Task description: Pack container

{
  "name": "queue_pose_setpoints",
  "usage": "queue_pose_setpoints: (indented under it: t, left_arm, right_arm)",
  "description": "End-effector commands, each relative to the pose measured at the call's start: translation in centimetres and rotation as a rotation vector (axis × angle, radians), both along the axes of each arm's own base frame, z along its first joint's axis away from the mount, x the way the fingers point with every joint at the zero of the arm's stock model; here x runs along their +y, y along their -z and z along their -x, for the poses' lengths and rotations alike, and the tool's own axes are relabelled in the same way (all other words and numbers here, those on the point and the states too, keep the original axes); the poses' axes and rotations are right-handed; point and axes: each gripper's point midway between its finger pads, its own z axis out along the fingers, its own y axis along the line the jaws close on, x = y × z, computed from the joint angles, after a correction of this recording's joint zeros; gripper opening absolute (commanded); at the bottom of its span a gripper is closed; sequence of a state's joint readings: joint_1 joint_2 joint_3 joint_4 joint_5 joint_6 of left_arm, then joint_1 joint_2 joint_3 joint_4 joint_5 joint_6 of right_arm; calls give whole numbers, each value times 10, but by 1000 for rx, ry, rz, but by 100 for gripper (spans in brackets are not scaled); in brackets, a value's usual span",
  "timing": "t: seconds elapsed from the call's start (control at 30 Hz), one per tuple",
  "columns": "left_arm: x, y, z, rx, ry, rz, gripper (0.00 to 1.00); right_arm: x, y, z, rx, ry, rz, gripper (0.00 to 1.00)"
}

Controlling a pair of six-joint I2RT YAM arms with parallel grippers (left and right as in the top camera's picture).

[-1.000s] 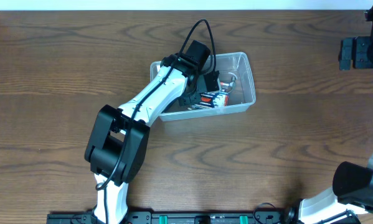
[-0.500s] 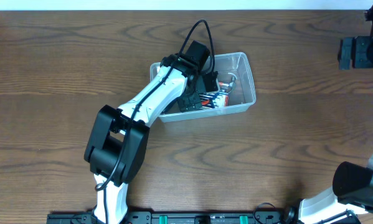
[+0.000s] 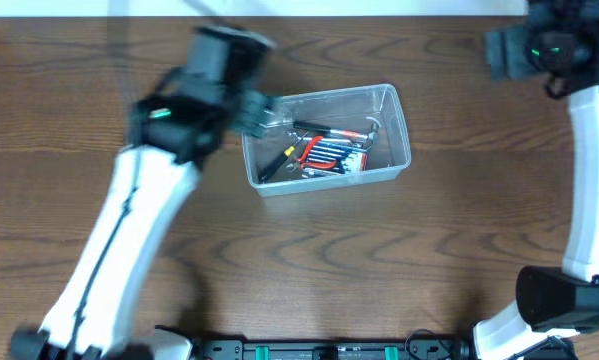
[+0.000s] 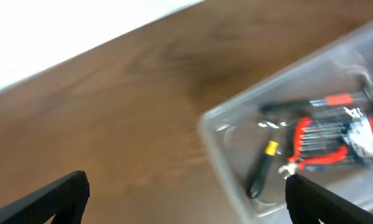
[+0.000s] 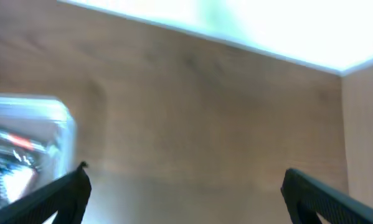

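The clear plastic container [image 3: 399, 122] stands at the table's middle back. Inside it lie a red-and-black tool set [image 3: 331, 155] and a black screwdriver [image 3: 276, 163] with a yellow band. My left gripper [image 3: 256, 109], blurred by motion, hovers just off the container's left end. In the left wrist view it [image 4: 186, 205] is open and empty, with the container [image 4: 218, 127] to its right. My right gripper [image 3: 499, 48] hangs at the far right back. It [image 5: 186, 199] is open over bare wood, and the container's corner [image 5: 60, 112] shows at the left edge.
The wooden tabletop [image 3: 379, 260] runs to a white back edge [image 4: 61, 37]. My left arm [image 3: 129, 230] slants across the table's left half. My right arm [image 3: 589, 160] stands along the right edge.
My left gripper has opened and pulled out of the container, swinging up and to the left. The tools now lie uncovered in the container. My right gripper has shifted left along the back edge.
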State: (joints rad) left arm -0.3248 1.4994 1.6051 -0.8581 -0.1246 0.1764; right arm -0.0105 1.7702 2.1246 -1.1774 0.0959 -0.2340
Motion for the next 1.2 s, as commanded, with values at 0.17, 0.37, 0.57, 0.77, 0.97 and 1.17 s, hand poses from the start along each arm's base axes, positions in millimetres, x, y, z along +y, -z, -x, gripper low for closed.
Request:
queue_pose_setpoints:
  t: [0.17, 0.37, 0.57, 0.77, 0.97, 1.17]
  left_arm:
    - [91, -36, 49, -35, -453, 222, 98]
    - [98, -24, 77, -35, -463, 218, 98]
    - [84, 27, 101, 61, -359, 222, 98]
    - [77, 59, 124, 91, -311, 232, 98]
    - [54, 49, 140, -7, -192, 290, 99]
    - [42, 54, 163, -85, -108, 313, 98]
  right_arm:
    - [15, 0, 3, 0, 59, -264, 99]
    - [-16, 29, 38, 159, 239, -273, 99]
    - [-17, 43, 74, 237, 274, -276, 99]
    - [-8, 54, 128, 158, 285, -299, 99]
    - [3, 74, 187, -25, 237, -275, 99]
    - [11, 103, 230, -158, 194, -287, 99]
